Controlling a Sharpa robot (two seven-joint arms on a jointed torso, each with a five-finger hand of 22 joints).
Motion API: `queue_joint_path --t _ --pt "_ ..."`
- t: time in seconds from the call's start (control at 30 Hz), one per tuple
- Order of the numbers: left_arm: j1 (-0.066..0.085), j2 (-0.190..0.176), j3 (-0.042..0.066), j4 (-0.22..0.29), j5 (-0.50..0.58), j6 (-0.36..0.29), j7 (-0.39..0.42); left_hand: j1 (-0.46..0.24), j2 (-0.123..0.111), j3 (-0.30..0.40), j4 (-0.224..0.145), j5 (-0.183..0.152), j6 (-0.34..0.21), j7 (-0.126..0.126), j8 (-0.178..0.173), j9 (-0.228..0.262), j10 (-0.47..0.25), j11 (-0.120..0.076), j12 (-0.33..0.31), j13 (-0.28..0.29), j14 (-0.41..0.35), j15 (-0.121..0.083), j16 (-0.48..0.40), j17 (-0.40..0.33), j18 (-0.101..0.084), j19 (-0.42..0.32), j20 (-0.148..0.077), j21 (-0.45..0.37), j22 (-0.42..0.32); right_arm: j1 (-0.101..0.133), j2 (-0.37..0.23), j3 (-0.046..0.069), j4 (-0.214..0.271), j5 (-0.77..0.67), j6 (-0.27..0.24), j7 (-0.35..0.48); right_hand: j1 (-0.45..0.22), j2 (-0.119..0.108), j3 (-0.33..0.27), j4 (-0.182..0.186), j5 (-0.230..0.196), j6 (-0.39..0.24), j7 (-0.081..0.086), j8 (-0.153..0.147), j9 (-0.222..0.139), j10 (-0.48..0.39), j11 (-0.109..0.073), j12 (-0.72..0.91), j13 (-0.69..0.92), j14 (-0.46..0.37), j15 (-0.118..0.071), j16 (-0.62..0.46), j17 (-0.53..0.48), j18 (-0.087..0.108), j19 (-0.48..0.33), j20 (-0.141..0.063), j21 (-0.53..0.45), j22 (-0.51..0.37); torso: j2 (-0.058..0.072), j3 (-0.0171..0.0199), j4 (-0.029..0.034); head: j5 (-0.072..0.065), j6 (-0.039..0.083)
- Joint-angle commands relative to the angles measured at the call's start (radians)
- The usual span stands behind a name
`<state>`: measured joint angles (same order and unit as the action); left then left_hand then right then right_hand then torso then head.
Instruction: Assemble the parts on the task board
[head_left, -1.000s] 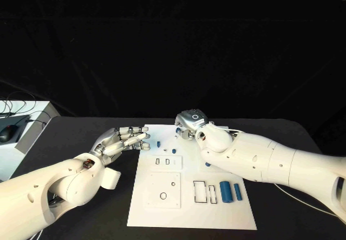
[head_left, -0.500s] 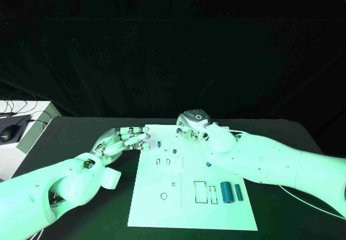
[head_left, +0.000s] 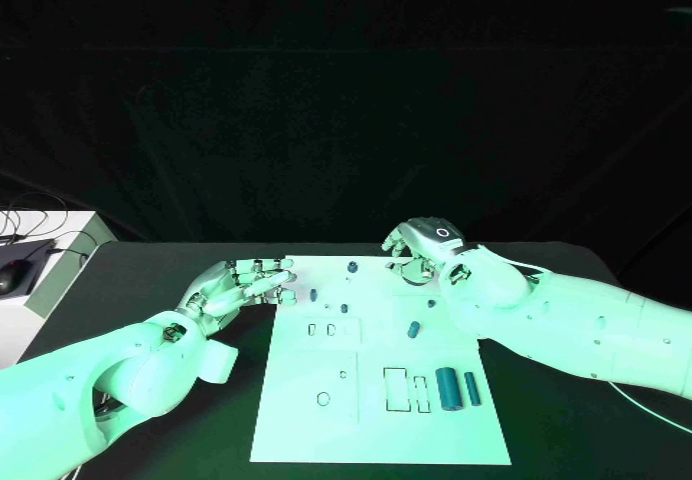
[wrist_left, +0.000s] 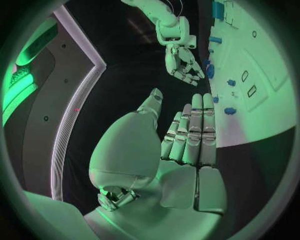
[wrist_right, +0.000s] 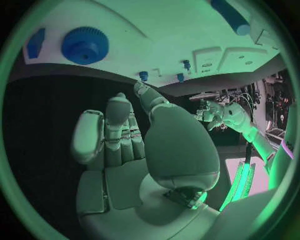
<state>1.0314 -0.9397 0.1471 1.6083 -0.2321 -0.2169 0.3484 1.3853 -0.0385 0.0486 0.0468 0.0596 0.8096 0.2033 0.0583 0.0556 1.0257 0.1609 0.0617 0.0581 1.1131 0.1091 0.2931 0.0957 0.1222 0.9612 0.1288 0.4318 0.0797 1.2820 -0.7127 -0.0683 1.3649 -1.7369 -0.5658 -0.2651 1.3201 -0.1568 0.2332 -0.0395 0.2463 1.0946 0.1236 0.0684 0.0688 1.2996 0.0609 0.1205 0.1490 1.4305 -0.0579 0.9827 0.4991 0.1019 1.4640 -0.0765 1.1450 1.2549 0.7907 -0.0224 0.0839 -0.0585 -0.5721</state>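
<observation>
Head view: white board (head_left: 378, 420) at frame centre on the counter, blue parts (head_left: 449, 387) at lower right. Both the left robot hand (head_left: 242, 285) and right robot hand (head_left: 423, 248) are empty, fingers apart. Risk: a careless reach could scatter loose parts.

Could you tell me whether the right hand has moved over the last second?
Yes. The right hand has shifted to the robot's right along the far edge of the task board, from near its middle toward the right corner.
</observation>
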Motion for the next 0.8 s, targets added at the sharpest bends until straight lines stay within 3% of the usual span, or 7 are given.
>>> queue_joint_path --t 0.03,0.2,0.23,0.27,0.3,0.37,0.8 --pt "0.0 0.0 0.001 -0.003 -0.004 0.004 0.019 0.007 0.004 0.002 -0.002 -0.003 0.001 0.001 -0.004 -0.001 -0.002 0.002 -0.002 0.001 0.007 -0.001 -0.003 -0.001 -0.007 0.006 0.003 -0.005 0.0 0.006 -0.031 0.001 0.016 0.126 0.012 0.075 0.011 0.007 -0.059 0.002 0.008 -0.024 0.015 0.001 0.001 0.046 -0.041 0.063 0.101 -0.002 -0.004 0.003 0.011 -0.014 0.073 -0.012 0.008 0.012 -0.003 0.0039 -0.0094 0.002 0.004" --pt "0.0 0.001 0.001 -0.009 -0.004 0.011 0.021 0.006 0.003 0.001 -0.003 -0.003 0.0 0.0 -0.004 -0.001 -0.002 0.001 -0.002 0.001 0.006 -0.001 -0.003 -0.001 -0.007 0.006 0.003 -0.006 0.0 0.01 -0.07 0.002 0.012 0.161 0.05 0.088 0.03 0.02 -0.128 0.003 0.014 -0.023 0.009 -0.001 0.001 -0.012 -0.045 0.182 0.319 0.001 -0.014 0.008 0.032 -0.016 0.075 -0.013 0.019 0.038 -0.004 0.0073 -0.0109 0.0 0.006" --pt "0.0 0.001 0.001 -0.01 -0.004 0.012 0.021 0.006 0.003 0.001 -0.003 -0.003 0.0 0.0 -0.004 -0.001 -0.002 0.001 -0.002 0.001 0.006 -0.001 -0.003 -0.001 -0.007 0.006 0.003 -0.006 0.0 0.011 -0.074 0.003 0.007 0.163 0.06 0.088 0.033 0.015 -0.149 -0.007 0.015 -0.033 0.013 -0.008 -0.003 -0.108 -0.057 0.373 0.54 0.002 -0.011 0.032 0.053 -0.023 0.077 -0.02 0.051 0.063 -0.004 0.0084 -0.0114 -0.001 0.005" --pt "0.0 0.001 0.001 -0.011 -0.004 0.013 0.021 0.006 0.003 0.001 -0.003 -0.003 0.0 0.0 -0.004 -0.001 -0.002 0.001 -0.002 0.001 0.006 -0.001 -0.003 -0.001 -0.007 0.006 0.003 -0.006 0.0 0.011 -0.079 0.003 0.001 0.165 0.075 0.086 0.025 0.029 -0.144 0.001 0.01 -0.037 0.01 0.003 0.002 -0.149 -0.036 0.571 0.74 -0.006 -0.01 0.048 0.074 -0.023 0.078 -0.012 0.067 0.079 -0.003 0.0099 -0.0113 -0.002 0.005" --pt "0.0 0.001 0.001 -0.012 -0.004 0.013 0.021 0.006 0.003 0.001 -0.003 -0.003 0.0 0.0 -0.004 -0.001 -0.002 0.001 -0.002 0.001 0.006 -0.001 -0.003 -0.001 -0.007 0.006 0.003 -0.006 0.0 0.011 -0.08 0.003 -0.001 0.165 0.08 0.085 0.024 0.022 -0.143 0.002 0.008 -0.042 0.014 0.005 0.004 -0.175 -0.036 0.621 0.796 -0.009 -0.006 0.051 0.082 -0.022 0.078 -0.008 0.074 0.087 -0.003 0.0101 -0.0115 -0.002 0.004" --pt "0.0 0.002 0.001 -0.013 -0.004 0.014 0.021 0.006 0.003 0.001 -0.003 -0.003 0.0 0.0 -0.004 -0.001 -0.002 0.001 -0.002 0.001 0.006 -0.001 -0.003 -0.001 -0.007 0.006 0.003 -0.006 0.0 0.012 -0.082 0.003 -0.014 0.164 0.106 0.079 0.026 0.011 -0.13 0.005 0.009 -0.069 0.022 0.0 0.002 -0.141 -0.029 0.829 0.98 -0.016 0.009 0.155 0.233 -0.004 0.075 0.008 0.041 0.075 -0.003 0.0091 -0.0111 -0.003 0.003" --pt "-0.001 0.006 0.001 -0.021 -0.004 0.02 0.017 0.004 0.004 0.0 -0.003 -0.003 0.0 0.0 -0.004 -0.001 -0.003 0.001 -0.002 0.001 0.006 -0.001 -0.004 -0.001 -0.008 0.005 0.003 -0.006 0.0 0.012 -0.05 0.002 -0.078 0.154 0.201 0.063 0.001 -0.009 -0.12 0.052 0.024 -0.072 0.025 0.0 0.003 -0.071 -0.02 0.989 1.117 0.002 0.022 0.233 0.466 -0.013 0.084 0.028 0.122 0.159 -0.002 0.0063 -0.0085 -0.013 -0.012"
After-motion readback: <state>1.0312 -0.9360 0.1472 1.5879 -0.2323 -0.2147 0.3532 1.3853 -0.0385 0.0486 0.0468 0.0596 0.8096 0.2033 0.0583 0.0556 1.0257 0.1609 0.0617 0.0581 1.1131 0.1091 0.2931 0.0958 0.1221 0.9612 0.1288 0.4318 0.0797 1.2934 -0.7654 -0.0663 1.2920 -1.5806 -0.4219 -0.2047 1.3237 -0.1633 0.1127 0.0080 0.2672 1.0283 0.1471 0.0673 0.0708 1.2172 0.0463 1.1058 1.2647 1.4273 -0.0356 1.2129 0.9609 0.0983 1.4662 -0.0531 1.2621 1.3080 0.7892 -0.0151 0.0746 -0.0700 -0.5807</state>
